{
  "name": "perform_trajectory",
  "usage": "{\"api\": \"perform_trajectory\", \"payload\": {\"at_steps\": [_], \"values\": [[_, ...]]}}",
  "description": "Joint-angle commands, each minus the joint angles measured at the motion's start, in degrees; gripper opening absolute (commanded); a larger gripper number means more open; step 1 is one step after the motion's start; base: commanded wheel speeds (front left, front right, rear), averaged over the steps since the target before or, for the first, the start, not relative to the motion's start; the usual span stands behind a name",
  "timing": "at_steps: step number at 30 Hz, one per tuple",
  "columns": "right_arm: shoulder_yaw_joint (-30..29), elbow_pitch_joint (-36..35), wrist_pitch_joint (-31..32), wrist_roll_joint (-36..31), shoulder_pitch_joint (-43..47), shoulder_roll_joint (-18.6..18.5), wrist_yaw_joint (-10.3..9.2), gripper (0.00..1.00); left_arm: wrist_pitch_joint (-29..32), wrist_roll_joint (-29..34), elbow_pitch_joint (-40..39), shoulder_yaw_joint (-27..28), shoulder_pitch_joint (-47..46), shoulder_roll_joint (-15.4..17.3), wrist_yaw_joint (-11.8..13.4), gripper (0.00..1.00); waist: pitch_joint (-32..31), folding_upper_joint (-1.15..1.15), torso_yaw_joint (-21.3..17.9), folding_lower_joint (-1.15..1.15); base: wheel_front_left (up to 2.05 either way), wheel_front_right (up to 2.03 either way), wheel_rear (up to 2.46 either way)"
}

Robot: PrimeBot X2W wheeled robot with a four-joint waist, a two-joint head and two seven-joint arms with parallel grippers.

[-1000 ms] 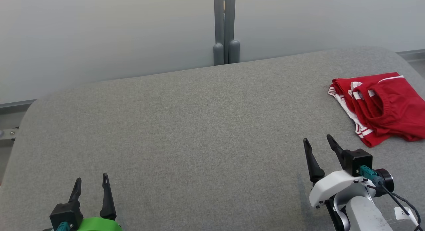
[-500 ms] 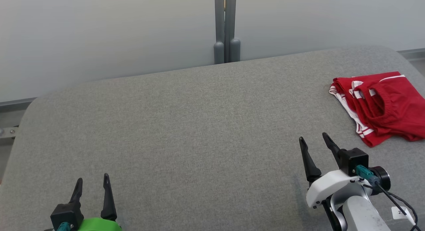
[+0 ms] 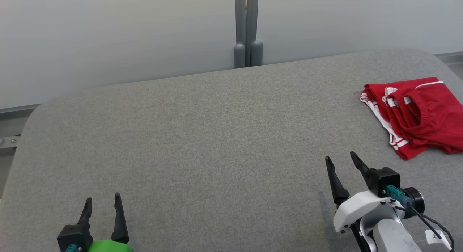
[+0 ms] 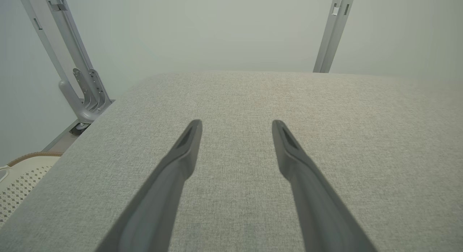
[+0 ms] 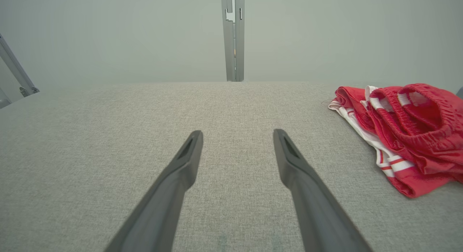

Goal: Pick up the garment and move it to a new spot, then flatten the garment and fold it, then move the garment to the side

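Lying folded at the frame's right edge: red garment (image 3: pixel 416 116), white-striped, elastic waistband gathered into ruffles.
Woven grey padded table (image 3: pixel 202 136) with rounded corners is carrying it. Right gripper (image 3: pixel 340 156), lower right, is sitting near it but apart, tapered dark fingers (image 3: pixel 334 179) spread wide, empty. Left gripper (image 3: pixel 103 197), lower left, is likewise gaping, holding nothing.

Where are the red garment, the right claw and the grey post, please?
red garment (image 3: pixel 430 116), head view, middle of its red cloth.
right claw (image 3: pixel 340 156), head view, midway between its fingertips.
grey post (image 3: pixel 247 27), head view, its upright shaft.
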Motion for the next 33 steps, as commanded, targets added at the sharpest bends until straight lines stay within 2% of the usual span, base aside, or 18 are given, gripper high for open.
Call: {"api": "perform_trajectory", "payload": {"at_steps": [1, 27, 28, 33], "values": [[0.1, -1.1, -0.1, 0.1, -1.9, -0.4, -0.01, 1.0, -0.1, 0.0, -1.0, 0.1, -1.1, 0.3, 0.1, 1.0, 0.0, 0.0, 0.0, 0.0, 0.0, 0.0, 0.0], [-0.5, -2.1, -0.1, -0.8, -2.3, -0.5, -0.01, 1.0, -0.2, -0.1, -1.3, -0.1, -2.0, 0.4, -0.6, 1.0, 0.8, 0.0, 0.5, 0.0, 0.0, 0.0, 0.0], [-0.3, -1.2, 0.0, -0.6, -0.9, -0.1, 0.0, 0.0, 0.0, 0.0, -0.5, -0.2, -0.2, 0.0, -0.5, 0.0, 0.9, 0.0, 0.5, 0.0, 0.0, 0.0, 0.0], [-0.4, 1.1, 0.1, -0.4, 1.3, 0.3, 0.0, 0.0, 0.4, -0.1, 2.0, -0.2, 0.4, -0.3, -0.5, 0.0, 0.9, 0.0, 0.5, 0.0, 0.0, 0.0, 0.0]]}}
